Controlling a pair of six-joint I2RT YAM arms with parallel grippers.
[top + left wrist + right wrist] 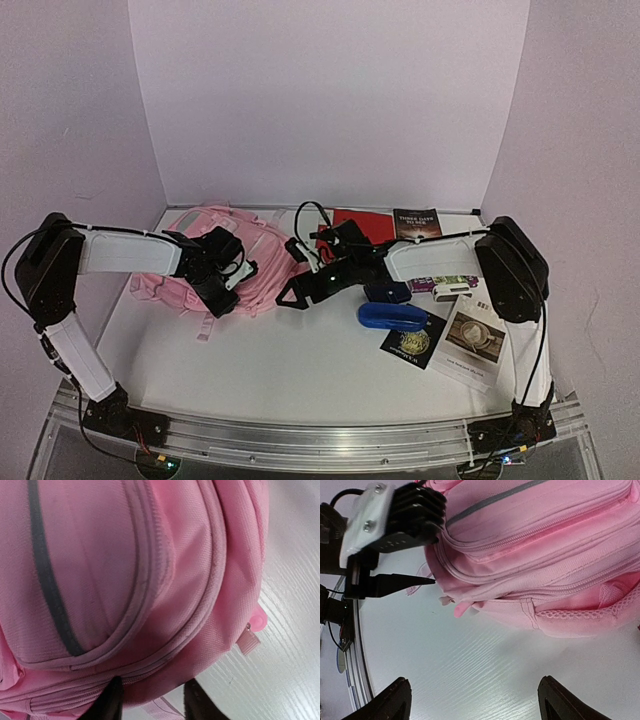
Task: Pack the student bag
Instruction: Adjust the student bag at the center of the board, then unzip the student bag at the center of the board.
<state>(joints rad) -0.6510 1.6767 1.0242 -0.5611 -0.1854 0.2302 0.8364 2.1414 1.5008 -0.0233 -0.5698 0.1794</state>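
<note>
From above, the student bag (250,250) lies at the back left of the bench (300,360). My left tool (215,280) is at its near edge and my right tool (297,288) is just beside its right side. Only that view shows the blue case (392,316), booklets (475,340) and red folder (365,222) to the right. My left wrist camera shows pink fabric between my left fingers (112,702); whether they pinch it I cannot tell. My right wrist camera shows my right tool spread wide over bare bench, holding nothing, and one left finger's tip touching the bag.
</note>
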